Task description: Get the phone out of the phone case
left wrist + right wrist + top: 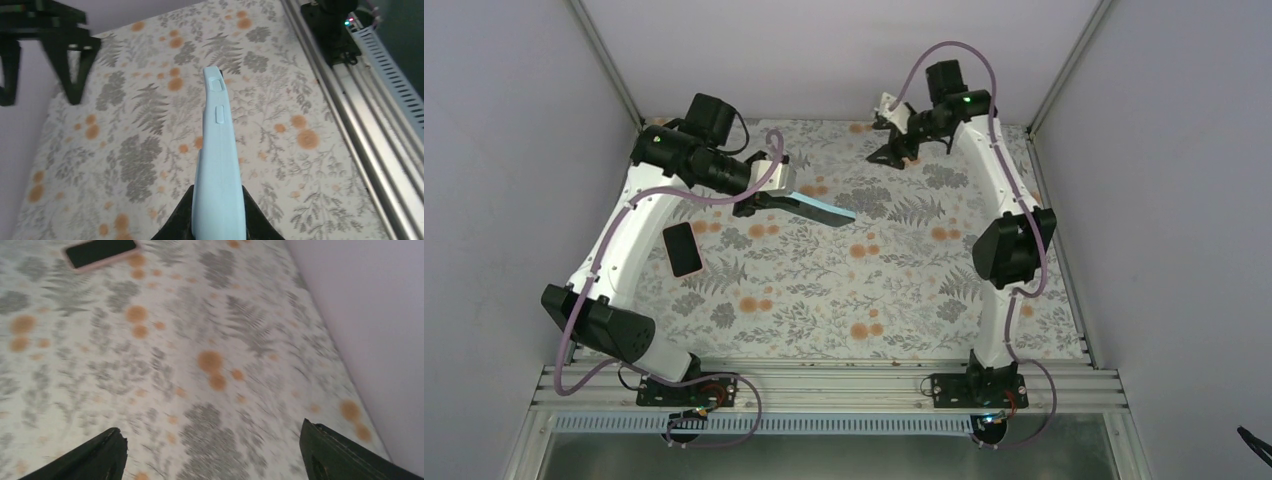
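The separation that the task asks for is looking done: the light blue phone case [822, 209] is hanging in the air over the far left part of the floral-patterned table [904, 290], while the phone [682, 249], dark screen up and showing a pinkish rim, is lying flat on the cloth at the left, well apart from the case and nearer than it. The left gripper [764, 205] is clamping one end of the case between its fingers, and the left wrist view is showing the case edge-on, with its moulded side buttons facing the camera and the free end pointing out over the table. The inside of the case is showing only as a dark strip in the top view, so I am judging it empty only from the bare phone lying on the table. The right gripper [896, 152] is hovering at the far edge, right of the case, its fingers spread wide with nothing between them. What is probably remaining is only tidying: the left arm handing the case over to the right, the right setting it down on the cloth and letting go, and both arms pulling clear.
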